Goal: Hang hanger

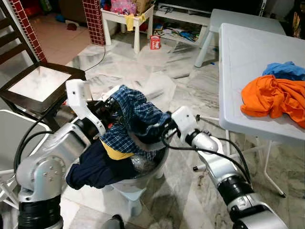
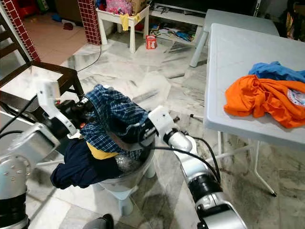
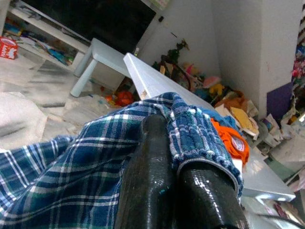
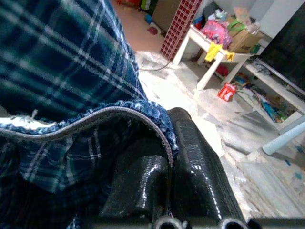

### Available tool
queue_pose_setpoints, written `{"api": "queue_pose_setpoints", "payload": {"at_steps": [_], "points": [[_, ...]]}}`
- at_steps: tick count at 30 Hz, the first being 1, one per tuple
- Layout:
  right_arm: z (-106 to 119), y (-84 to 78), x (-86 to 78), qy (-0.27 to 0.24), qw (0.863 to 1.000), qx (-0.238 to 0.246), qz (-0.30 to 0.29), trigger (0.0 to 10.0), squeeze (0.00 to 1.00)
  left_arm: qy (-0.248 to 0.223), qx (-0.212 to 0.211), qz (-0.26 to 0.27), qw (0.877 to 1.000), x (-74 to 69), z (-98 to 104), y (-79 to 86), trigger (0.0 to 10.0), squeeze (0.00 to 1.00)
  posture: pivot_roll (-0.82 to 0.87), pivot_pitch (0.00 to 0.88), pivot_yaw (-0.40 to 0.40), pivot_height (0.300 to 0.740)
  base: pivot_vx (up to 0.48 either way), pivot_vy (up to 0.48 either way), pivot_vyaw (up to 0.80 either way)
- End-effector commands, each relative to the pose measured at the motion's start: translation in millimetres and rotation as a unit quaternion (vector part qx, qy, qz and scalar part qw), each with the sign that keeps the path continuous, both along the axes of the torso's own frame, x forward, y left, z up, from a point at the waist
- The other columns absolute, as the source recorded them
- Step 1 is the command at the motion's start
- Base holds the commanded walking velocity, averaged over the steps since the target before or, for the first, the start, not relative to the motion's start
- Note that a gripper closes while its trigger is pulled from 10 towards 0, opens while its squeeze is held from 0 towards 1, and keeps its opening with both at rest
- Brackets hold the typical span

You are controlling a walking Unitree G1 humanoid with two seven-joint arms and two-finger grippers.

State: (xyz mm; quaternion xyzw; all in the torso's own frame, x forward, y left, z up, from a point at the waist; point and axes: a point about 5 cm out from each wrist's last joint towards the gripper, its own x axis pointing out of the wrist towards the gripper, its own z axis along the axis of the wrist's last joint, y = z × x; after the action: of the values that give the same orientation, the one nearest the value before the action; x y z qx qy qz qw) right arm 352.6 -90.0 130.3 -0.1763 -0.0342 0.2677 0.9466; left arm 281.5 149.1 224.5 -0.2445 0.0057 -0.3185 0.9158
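Over a round grey laundry basket [image 1: 157, 167] full of clothes, both claws hold up blue and white checked shorts or trousers. The left claw [image 1: 110, 106] pinches one side of the garment's ribbed edge, its two black fingers [image 3: 157, 191] pressed together on the cloth. The right claw [image 1: 164, 125] pinches the other side the same way, with the waistband's stitched edge lying over its fingers [image 4: 190, 162]. The garment is stretched between them, just above a dark blue cloth [image 1: 95, 167] and a yellow one [image 1: 114, 152] in the basket.

No hanger can be seen; it may be hidden under the garment, but I cannot tell. So the hanging looks barely started: the garment is only lifted. An orange shirt [image 1: 271, 98] and a light blue cloth [image 1: 286, 70] lie on the white plastic counter [image 1: 248, 52], well apart from the claws.
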Motion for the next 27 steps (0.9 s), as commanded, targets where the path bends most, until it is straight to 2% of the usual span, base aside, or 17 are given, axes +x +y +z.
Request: {"api": "queue_pose_setpoints", "payload": {"at_steps": [1, 4, 6, 7, 8, 9, 11, 12, 13, 14, 15, 17, 20, 22, 24, 27], "points": [[-2.4, -0.5, 0.2, 0.004, 1.000, 0.002, -0.005, 10.0, 0.00, 0.013, 0.017, 0.010, 1.000, -1.5, -2.6, 4.1, 0.0, 0.00, 0.10, 0.129, -0.049, 0.740, 0.000, 0.000, 0.00], [-2.5, 0.7, 0.1, 0.004, 1.000, 0.000, -0.003, 10.0, 0.00, 0.030, 0.034, 0.029, 0.999, 0.7, -7.4, 7.9, 0.0, 0.00, 0.10, 0.127, -0.047, 0.740, 0.000, 0.000, 0.00], [-3.5, 1.4, 0.0, 0.009, 1.000, -0.005, 0.004, 10.0, 0.00, 0.041, 0.078, 0.072, 0.993, 5.8, -13.0, 15.4, 0.0, 0.00, 0.10, 0.127, -0.047, 0.740, 0.000, 0.000, 0.00], [-13.4, 2.0, -2.7, 0.037, 0.998, -0.043, 0.029, 10.0, 0.40, 0.045, 0.146, 0.141, 0.978, 14.9, -21.7, 29.8, 0.0, 0.00, 0.09, 0.117, -0.047, 0.740, 0.000, 0.000, 0.00], [-16.7, 1.7, -3.8, 0.044, 0.997, -0.057, 0.037, 10.0, 0.87, 0.045, 0.161, 0.164, 0.972, 17.8, -23.6, 34.7, 0.0, 0.00, 0.09, 0.112, -0.047, 0.740, 0.000, 0.000, 0.00], [-20.2, 1.0, -5.4, 0.049, 0.995, -0.072, 0.049, 10.0, 1.00, 0.049, 0.163, 0.190, 0.967, 20.8, -24.4, 40.4, 0.0, 0.00, 0.09, 0.110, -0.048, 0.740, 0.000, 0.000, 0.00], [-27.3, -0.9, -9.7, 0.067, 0.990, -0.094, 0.076, 10.0, 1.00, 0.050, 0.165, 0.230, 0.958, 24.8, -24.7, 49.0, 0.0, 0.00, 0.08, 0.100, -0.050, 0.740, 0.000, 0.000, 0.00], [-33.0, -4.1, -15.1, 0.067, 0.981, -0.143, 0.110, 10.0, 1.00, 0.050, 0.161, 0.266, 0.949, 27.6, -24.4, 56.1, 0.0, 0.00, 0.08, 0.093, -0.052, 0.740, 0.000, 0.000, 0.00], [-35.3, -6.0, -17.1, 0.068, 0.977, -0.163, 0.123, 10.0, 1.00, 0.050, 0.159, 0.275, 0.947, 28.1, -24.4, 57.8, 0.0, 0.00, 0.08, 0.091, -0.053, 0.740, 0.000, 0.000, 0.00], [-35.3, -6.0, -17.1, 0.068, 0.977, -0.163, 0.123, 10.0, 1.00, 0.050, 0.159, 0.275, 0.947, 28.1, -24.4, 57.8, 0.0, 0.00, 0.08, 0.091, -0.053, 0.740, 0.000, 0.000, 0.00], [-39.4, -9.3, -22.2, 0.071, 0.966, -0.197, 0.154, 10.0, 1.00, 0.044, 0.166, 0.296, 0.940, 29.4, -25.5, 61.5, 0.0, 0.00, 0.08, 0.083, -0.057, 0.740, 0.000, 0.000, 0.00], [-39.8, -15.0, -29.0, 0.079, 0.951, -0.220, 0.200, 10.0, 1.00, 0.043, 0.161, 0.321, 0.932, 32.5, -29.1, 62.7, 0.0, 0.00, 0.08, 0.072, -0.066, 0.740, 0.000, 0.000, 0.00], [-38.0, -18.4, -33.4, 0.080, 0.942, -0.229, 0.233, 10.0, 1.00, 0.035, 0.169, 0.331, 0.928, 35.0, -30.8, 61.7, 0.0, 0.00, 0.08, 0.067, -0.068, 0.740, 0.000, 0.000, 0.00], [-35.0, -25.2, -37.5, 0.095, 0.934, -0.216, 0.269, 10.0, 1.00, 0.036, 0.171, 0.344, 0.923, 40.3, -34.1, 60.8, 0.0, 0.00, 0.08, 0.058, -0.067, 0.740, 0.000, 0.000, 0.00], [-34.4, -27.1, -38.5, 0.097, 0.932, -0.213, 0.276, 10.0, 1.00, 0.036, 0.172, 0.346, 0.922, 41.2, -34.8, 60.0, 0.0, 0.00, 0.08, 0.057, -0.068, 0.740, 0.000, 0.000, 0.00], [-22.8, -32.1, -42.9, 0.111, 0.930, -0.156, 0.314, 10.0, 1.00, 0.034, 0.180, 0.345, 0.920, 46.6, -38.3, 52.5, 0.0, 0.00, 0.05, 0.038, -0.064, 0.740, 0.000, 0.000, 0.00]]}}
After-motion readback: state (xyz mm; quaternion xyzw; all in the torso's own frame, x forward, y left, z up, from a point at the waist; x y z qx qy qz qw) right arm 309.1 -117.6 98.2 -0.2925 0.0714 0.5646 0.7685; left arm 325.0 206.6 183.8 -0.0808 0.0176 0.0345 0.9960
